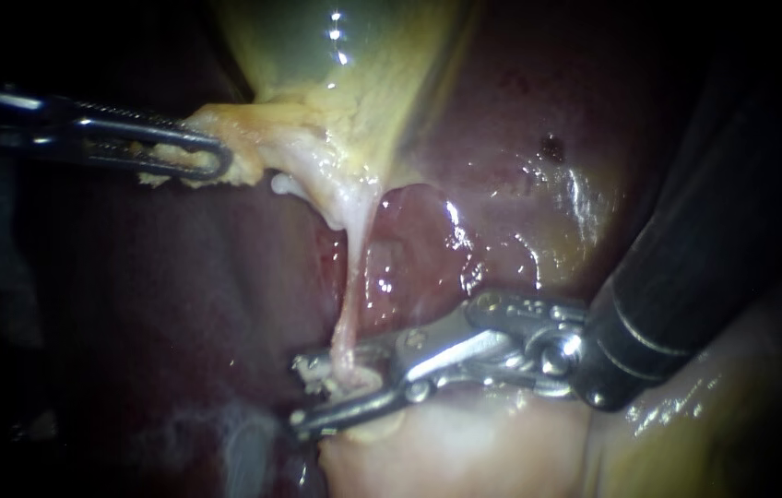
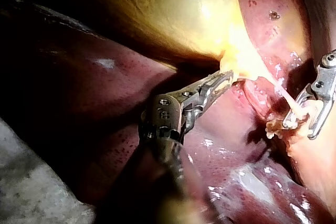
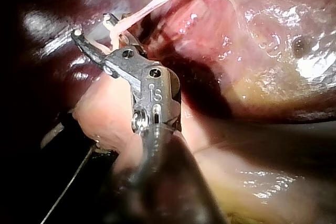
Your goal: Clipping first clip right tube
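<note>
Two instruments, one tube, no clip seen. Nearest: pale tissue mound under the right instrument; its jaws stand apart with a gap between them, astride the lower end of the tube; judged placed but not closed, so the clip is yet to be set. Middle: tube thin and taut, running from those jaws up to the gallbladder; only one shows, so left or right cannot be told; frayed pale shreds at the jaws may foul the bite. Farther left: left instrument, jaws narrow, clamped on yellow tissue at the gallbladder's neck. Farthest: liver, dark red, wet.
</note>
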You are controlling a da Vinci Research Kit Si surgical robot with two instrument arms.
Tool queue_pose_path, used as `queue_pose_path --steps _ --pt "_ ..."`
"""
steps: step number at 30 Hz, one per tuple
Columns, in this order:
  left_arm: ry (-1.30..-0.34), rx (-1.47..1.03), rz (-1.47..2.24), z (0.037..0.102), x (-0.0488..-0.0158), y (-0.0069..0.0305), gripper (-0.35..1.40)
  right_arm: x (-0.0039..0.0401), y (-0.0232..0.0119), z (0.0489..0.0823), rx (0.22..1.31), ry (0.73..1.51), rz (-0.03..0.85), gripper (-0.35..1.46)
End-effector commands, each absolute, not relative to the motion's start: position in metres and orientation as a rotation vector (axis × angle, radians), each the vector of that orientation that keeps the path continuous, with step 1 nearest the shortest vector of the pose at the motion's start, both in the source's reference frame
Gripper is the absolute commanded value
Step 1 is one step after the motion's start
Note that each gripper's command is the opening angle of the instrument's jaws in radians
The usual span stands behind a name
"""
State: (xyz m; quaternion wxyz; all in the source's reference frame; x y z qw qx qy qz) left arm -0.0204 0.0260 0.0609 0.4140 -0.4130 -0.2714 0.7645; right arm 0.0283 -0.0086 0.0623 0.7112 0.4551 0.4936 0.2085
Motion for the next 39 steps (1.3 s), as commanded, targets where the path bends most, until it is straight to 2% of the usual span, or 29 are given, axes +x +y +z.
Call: queue_pose_path --steps 1,12,14,16,17,23,39 --pt "-0.682 -1.038 1.922 0.0610 -0.0204 0.0260 -0.35 0.0283 -0.0085 0.0623 1.009 1.091 0.458 0.22" --pt "-0.682 -1.038 1.922 0.0610 -0.0205 0.0260 -0.35 0.0282 -0.0082 0.0627 1.002 1.086 0.461 0.01" --pt "-0.682 -1.038 1.922 0.0610 -0.0205 0.0260 -0.35 0.0281 -0.0082 0.0627 1.002 1.086 0.461 -0.09" --pt "-0.682 -1.038 1.922 0.0611 -0.0205 0.0260 -0.35 0.0280 -0.0083 0.0627 1.008 1.075 0.468 -0.33" --pt "-0.682 -1.038 1.922 0.0611 -0.0205 0.0260 -0.35 0.0280 -0.0083 0.0626 1.006 1.069 0.467 -0.35" --pt "-0.682 -1.038 1.922 0.0611 -0.0205 0.0260 -0.35 0.0277 -0.0082 0.0627 0.986 1.008 0.454 -0.35" --pt "-0.682 -1.038 1.922 0.0611 -0.0204 0.0260 -0.35 0.0275 -0.0081 0.0629 0.985 1.005 0.452 -0.35"
